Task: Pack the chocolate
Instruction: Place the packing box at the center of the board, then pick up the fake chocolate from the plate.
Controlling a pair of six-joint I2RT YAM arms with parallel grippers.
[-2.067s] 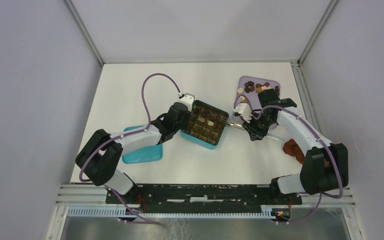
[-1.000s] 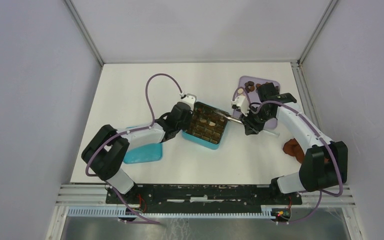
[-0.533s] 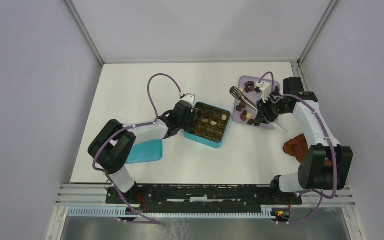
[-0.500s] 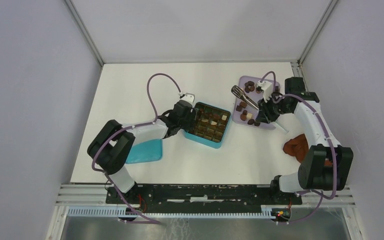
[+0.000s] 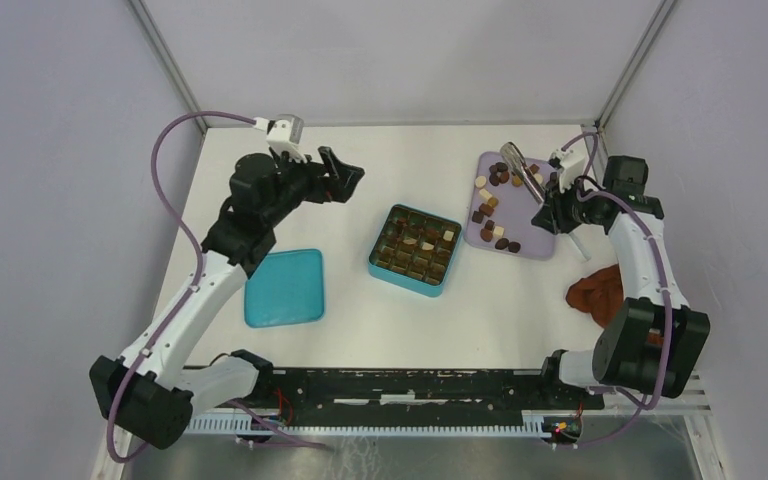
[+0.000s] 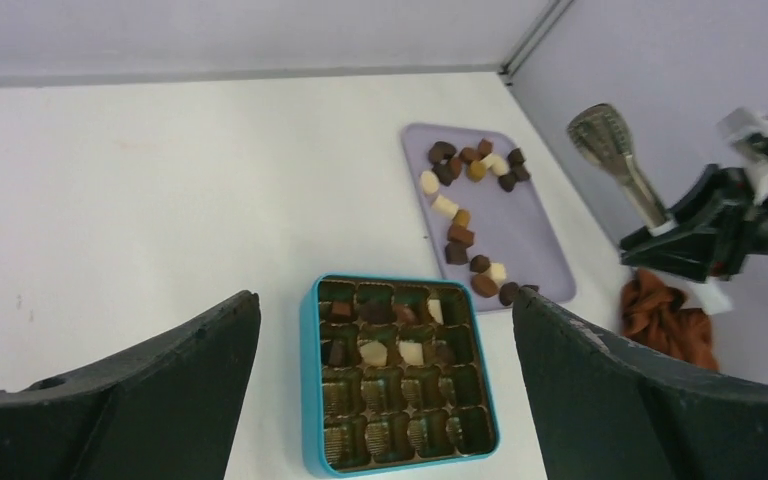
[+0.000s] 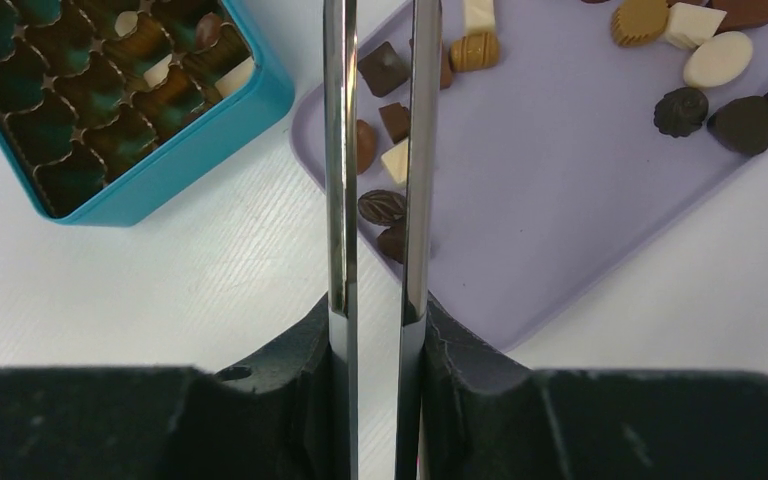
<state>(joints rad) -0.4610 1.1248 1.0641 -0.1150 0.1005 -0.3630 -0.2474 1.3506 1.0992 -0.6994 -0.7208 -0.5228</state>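
Observation:
Loose chocolate [image 5: 487,209] in dark brown, mid brown and cream lies on the purple tray [image 5: 532,228]. A few pieces sit in the far cells of the teal box [image 5: 401,277]. My right gripper [image 5: 552,205] hangs over the tray's right side, shut on metal tongs [image 5: 520,170] that point to the far side. In the left wrist view the tongs [image 6: 615,160] show nothing between their tips. My left gripper [image 5: 350,178] is raised at the far left, open and holding nothing. The left wrist view looks down on the box [image 6: 305,400] between its fingers [image 6: 110,400].
The teal lid [image 5: 283,288] lies flat left of the box. A reddish-brown cloth [image 5: 600,290] is bunched near the right edge, below the tray. In the right wrist view the tong arms [image 7: 338,150] cross the tray [image 7: 560,180] edge beside the box's corner [image 7: 210,140].
My left gripper let go of the box's left edge, opened, and rose away to the far left. My right arm carried the tongs from the box back over the tray.

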